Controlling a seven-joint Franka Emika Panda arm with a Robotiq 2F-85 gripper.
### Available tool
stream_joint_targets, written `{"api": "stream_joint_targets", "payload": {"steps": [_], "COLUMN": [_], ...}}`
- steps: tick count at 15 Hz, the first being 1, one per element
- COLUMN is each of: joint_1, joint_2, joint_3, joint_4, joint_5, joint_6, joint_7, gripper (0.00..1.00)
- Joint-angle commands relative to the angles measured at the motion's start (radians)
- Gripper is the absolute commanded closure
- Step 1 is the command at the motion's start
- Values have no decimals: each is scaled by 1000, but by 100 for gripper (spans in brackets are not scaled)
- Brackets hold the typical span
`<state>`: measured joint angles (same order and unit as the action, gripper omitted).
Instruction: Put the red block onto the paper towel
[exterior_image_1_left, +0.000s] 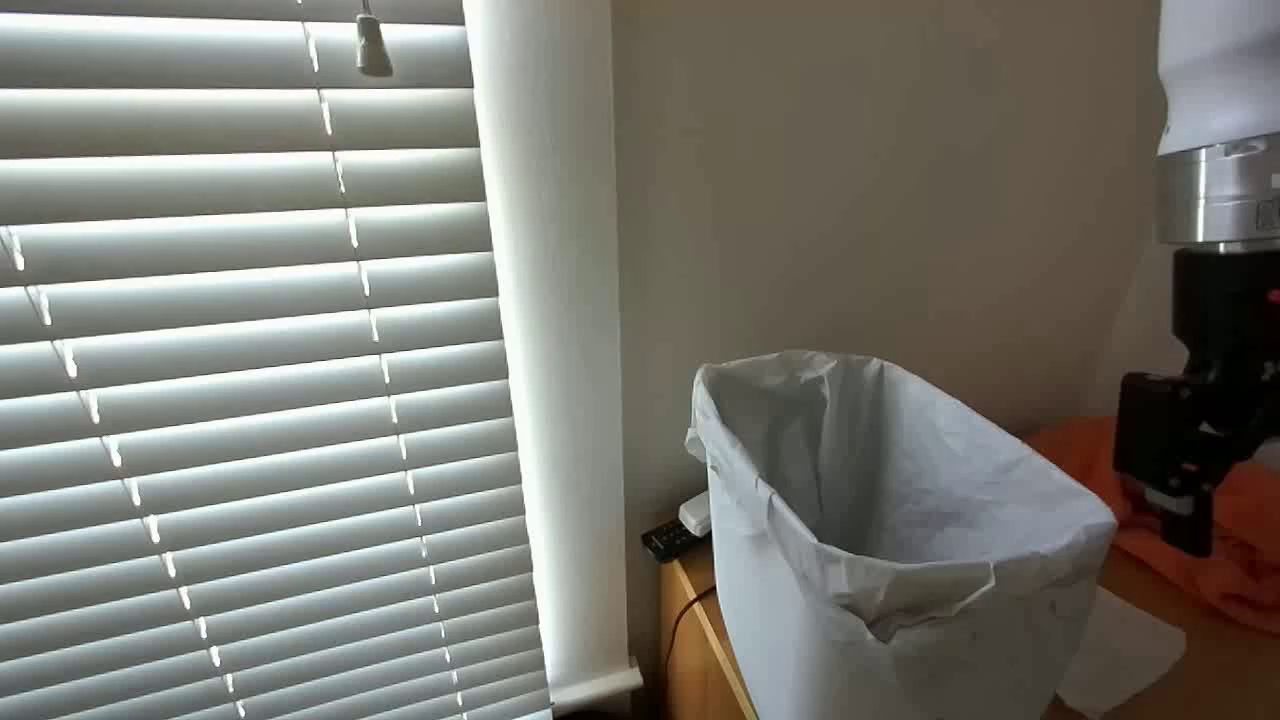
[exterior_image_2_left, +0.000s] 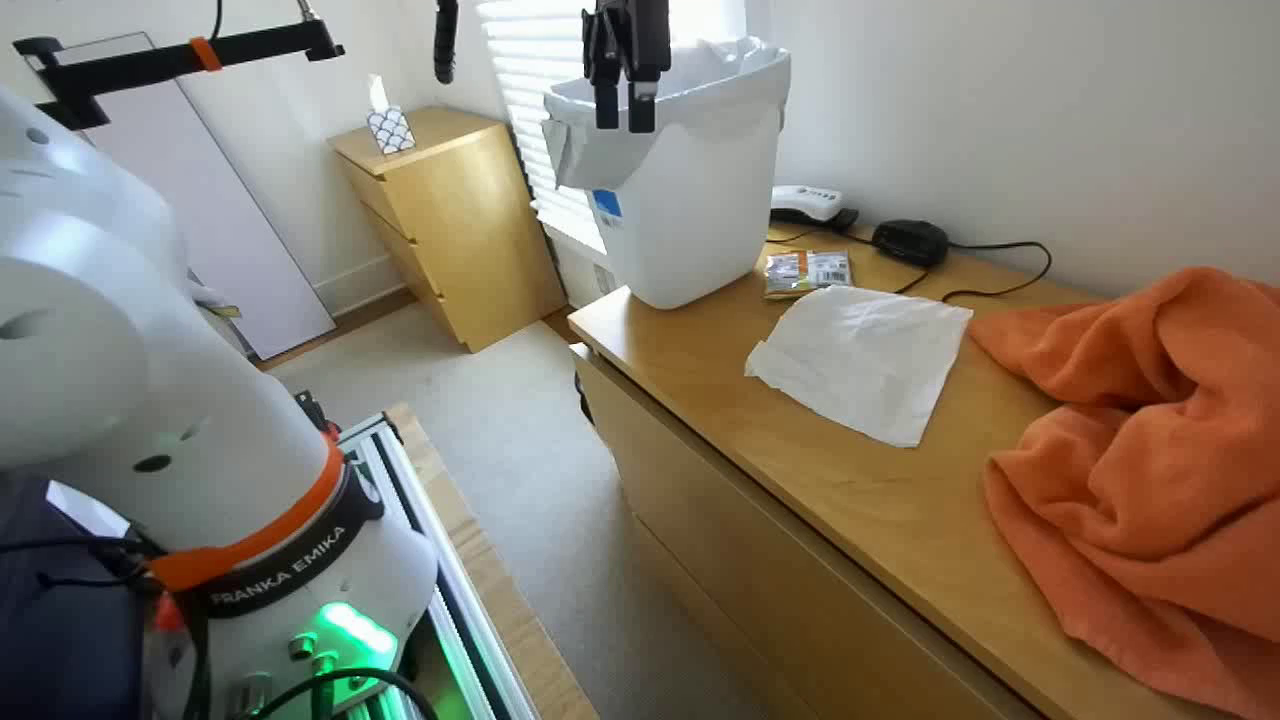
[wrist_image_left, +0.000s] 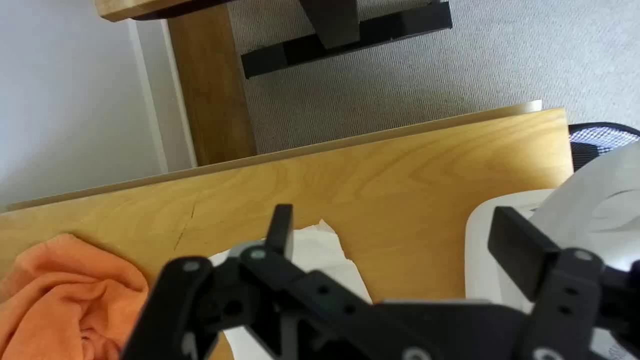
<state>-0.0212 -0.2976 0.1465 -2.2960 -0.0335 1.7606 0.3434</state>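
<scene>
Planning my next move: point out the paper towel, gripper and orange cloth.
Paper towel (exterior_image_2_left: 862, 358), in an exterior view: middle of the sheet.
Gripper (wrist_image_left: 397, 236), in the wrist view: midway between its fingertips.
Orange cloth (exterior_image_2_left: 1150, 480), in an exterior view: on its folds.

Up at the end of the wooden dresser (exterior_image_2_left: 700, 365) we've got the white bin (exterior_image_2_left: 695, 215), standing upright; next along, the paper towel (exterior_image_2_left: 865, 360) lies flat, slightly creased, a shiny packet (exterior_image_2_left: 806, 272) just beside it, and there, heaped in loose folds, the orange cloth (exterior_image_2_left: 1150, 490)! Near the packet, we spot a black device (exterior_image_2_left: 910, 242).
</scene>
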Motion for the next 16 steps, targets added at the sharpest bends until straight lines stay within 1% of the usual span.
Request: {"api": "stream_joint_targets", "payload": {"steps": [1,10,11,13,16], "joint_1": [17,17,-1,-17,-56], "joint_2": [1,1,13,11,8], "joint_3": [-16,-16,-28,-66,-135], "joint_4": [1,1,-3,-14,-46], "joint_5": [-4,-4,-17,2,5], "joint_6": [-2,-2,7,-5,16], "joint_7": [4,4,24,-8,-28], "gripper": [0,0,0,0,0]}}
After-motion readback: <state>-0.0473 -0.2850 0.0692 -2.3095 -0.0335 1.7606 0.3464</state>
